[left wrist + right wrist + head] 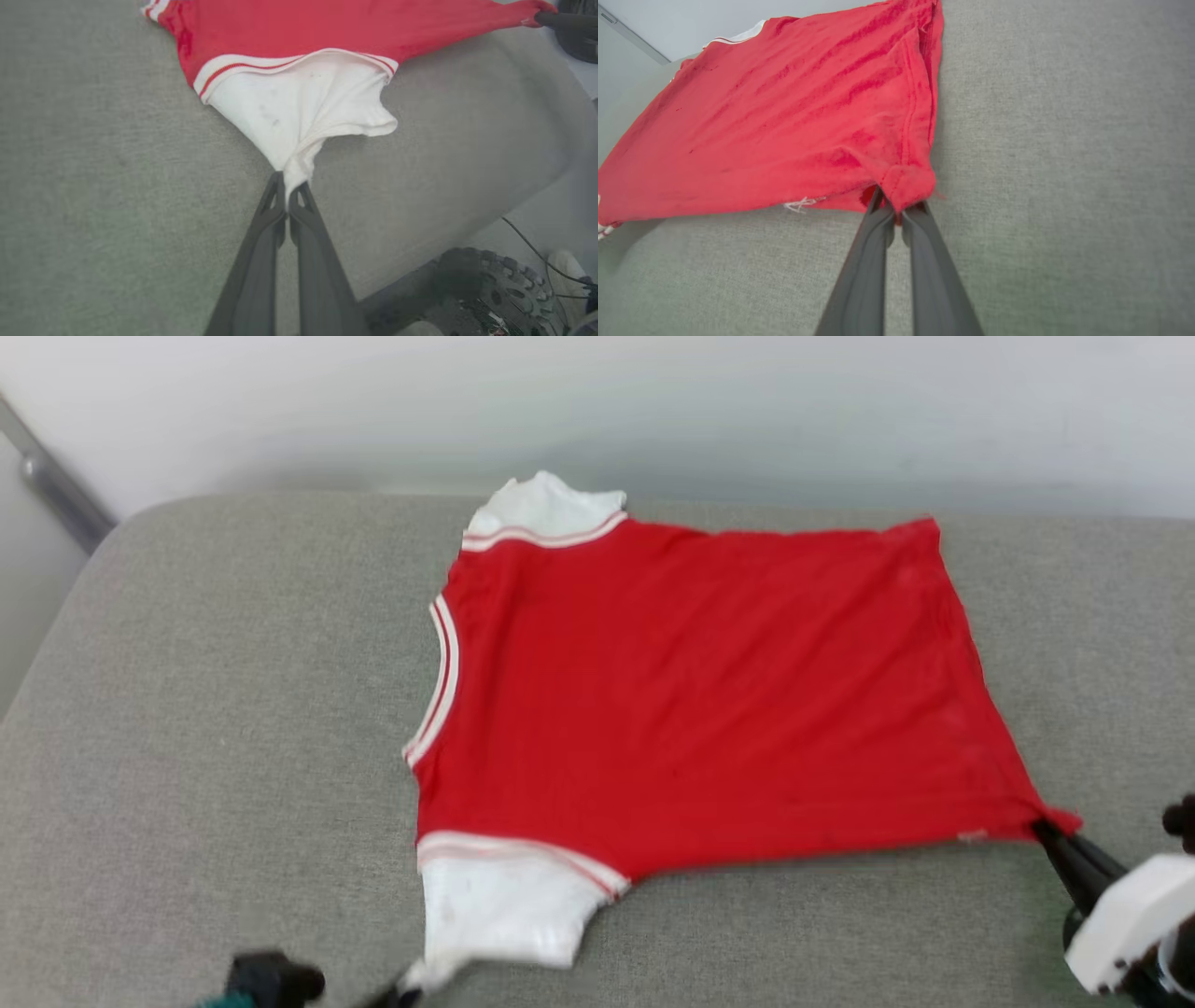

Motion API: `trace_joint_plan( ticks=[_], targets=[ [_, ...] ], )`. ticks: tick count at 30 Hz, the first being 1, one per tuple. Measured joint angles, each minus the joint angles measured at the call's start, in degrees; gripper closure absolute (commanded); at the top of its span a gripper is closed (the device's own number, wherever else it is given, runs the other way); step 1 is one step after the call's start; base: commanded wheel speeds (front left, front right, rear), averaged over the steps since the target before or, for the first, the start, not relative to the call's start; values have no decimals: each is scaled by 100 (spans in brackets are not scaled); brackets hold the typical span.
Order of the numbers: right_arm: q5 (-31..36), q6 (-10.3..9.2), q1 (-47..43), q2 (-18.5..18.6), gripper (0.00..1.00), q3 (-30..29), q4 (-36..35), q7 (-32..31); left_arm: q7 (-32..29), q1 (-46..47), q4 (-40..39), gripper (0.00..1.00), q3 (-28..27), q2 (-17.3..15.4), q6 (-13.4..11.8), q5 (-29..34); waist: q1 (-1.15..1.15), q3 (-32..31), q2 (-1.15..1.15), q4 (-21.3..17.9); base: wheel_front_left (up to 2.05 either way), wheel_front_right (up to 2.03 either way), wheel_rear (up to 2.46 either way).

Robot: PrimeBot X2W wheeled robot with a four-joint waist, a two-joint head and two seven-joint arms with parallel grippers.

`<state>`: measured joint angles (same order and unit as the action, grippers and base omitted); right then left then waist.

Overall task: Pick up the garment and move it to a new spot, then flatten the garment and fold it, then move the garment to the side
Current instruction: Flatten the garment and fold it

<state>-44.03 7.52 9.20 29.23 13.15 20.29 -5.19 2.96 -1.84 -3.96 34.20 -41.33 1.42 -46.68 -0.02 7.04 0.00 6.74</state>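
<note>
Evidently flattening: from the head view, the garment [709, 691] lies spread on the grey cushion [215, 709], collar to the robot's left, hem to its right, long axis crosswise. Left wrist: the left end effector [287, 189] pinches the near white sleeve's tip. Right wrist: the right end effector [896, 210] grips the near hem corner. Best to draw both apart evenly and low; the far edge looks smooth, though blurred.

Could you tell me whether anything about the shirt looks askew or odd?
The shirt lies mostly flat on the cushion, but its near white sleeve is bunched to a point in the left gripper and carries small dark specks. A loose white thread hangs near the hem corner the right gripper pinches.
</note>
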Motion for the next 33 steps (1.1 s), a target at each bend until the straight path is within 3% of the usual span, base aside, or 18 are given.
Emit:
trace_joint_plan(
  ticks=[6,14,18,23,33],
  targets=[
    [-198,-1,-822,218,100,-152,-535,-456,-383,-678,-415,100,233,-204,-51,-335,0,-140,0,-59,0,0,0],
    [-147,-1,-1266,225,100,-350,-1137,-721,-203,-796,-724,100,54,-289,-215,-369,1,-176,0,-103,0,0,0],
    [-124,-1,-1276,211,100,-417,-1338,-886,-8,-566,-845,100,-122,-346,-254,-160,1,-193,0,-147,0,0,0],
    [-159,-1,-1167,80,100,-624,-1535,-1079,299,-170,-960,100,-392,-298,-549,176,1,-90,0,-186,0,0,0],
    [331,-2,-284,-134,100,-975,-1889,-1615,303,937,-798,100,-644,-181,-391,280,2,589,0,-214,0,0,0]
  ],
)
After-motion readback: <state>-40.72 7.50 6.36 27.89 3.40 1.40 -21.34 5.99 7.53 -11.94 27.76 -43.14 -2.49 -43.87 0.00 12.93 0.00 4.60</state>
